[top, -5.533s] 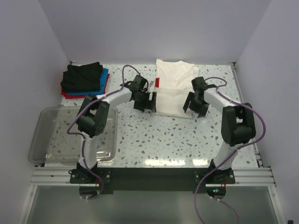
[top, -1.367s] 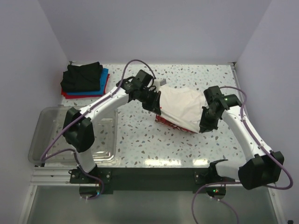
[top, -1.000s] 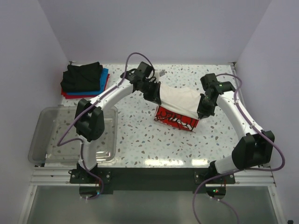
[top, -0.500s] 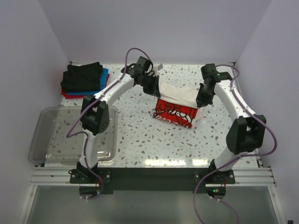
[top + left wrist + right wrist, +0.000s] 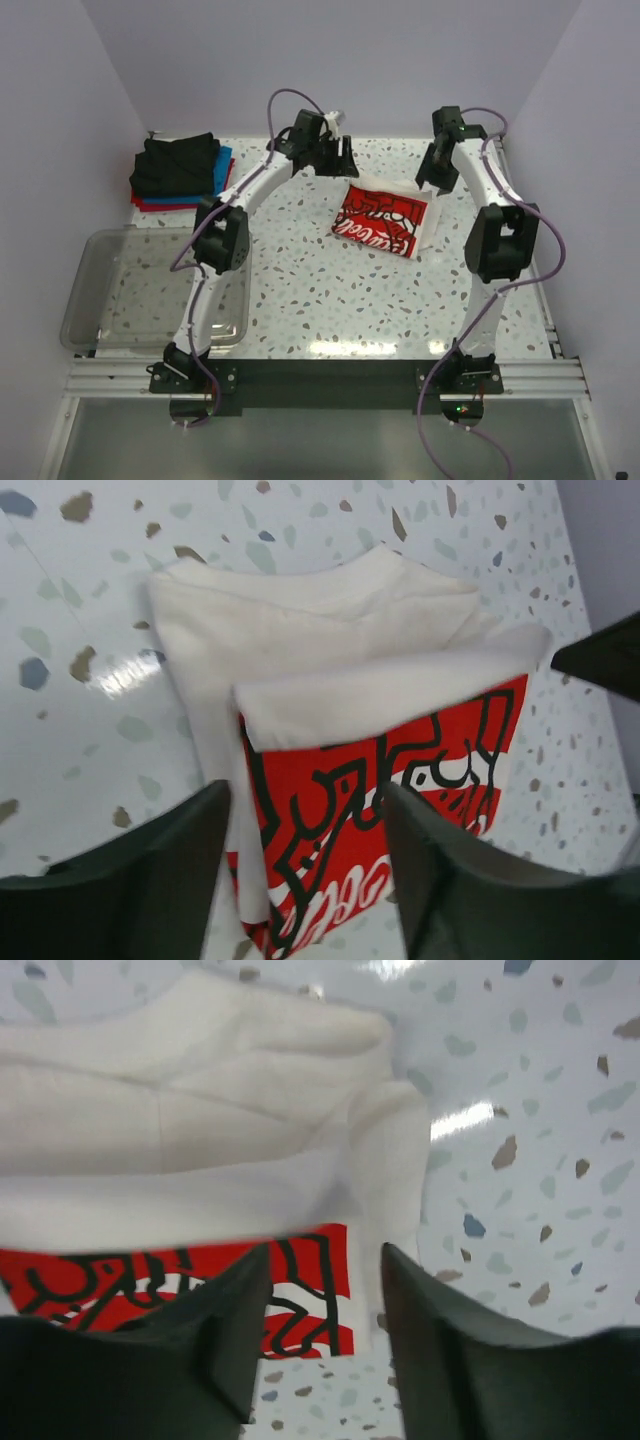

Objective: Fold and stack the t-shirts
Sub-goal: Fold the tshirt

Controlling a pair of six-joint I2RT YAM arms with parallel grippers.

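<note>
Shows a white tee [image 5: 385, 222] folded into a soft, slanted rectangle at the far middle of the bench [image 5: 330, 300], flat on the glossy speckled top. Has the printed side up: a red block with bold black scribbled outlines and white lettering, bordered along the far edge by a plain cream band of doubled cloth with rounded, puffy folds.

Finds the left fingers [image 5: 130, 890] dark, smooth and wedge-shaped, spread wide just beyond the tee's far-left corner, with nothing gripped between them. Finds the right fingers [image 5: 200, 1350] of the same dark make, parted less widely by the far-right corner, likewise holding nothing, with only cloth and bench showing through the gap.

Places a stack [image 5: 180, 170] of folded tees at the far left of the bench: crumpled black on top, thin blue and red edges peeking out beneath.

Sets a clear plastic tub [image 5: 110, 290], shallow and round-cornered, at the near left, well apart from the white tee.
</note>
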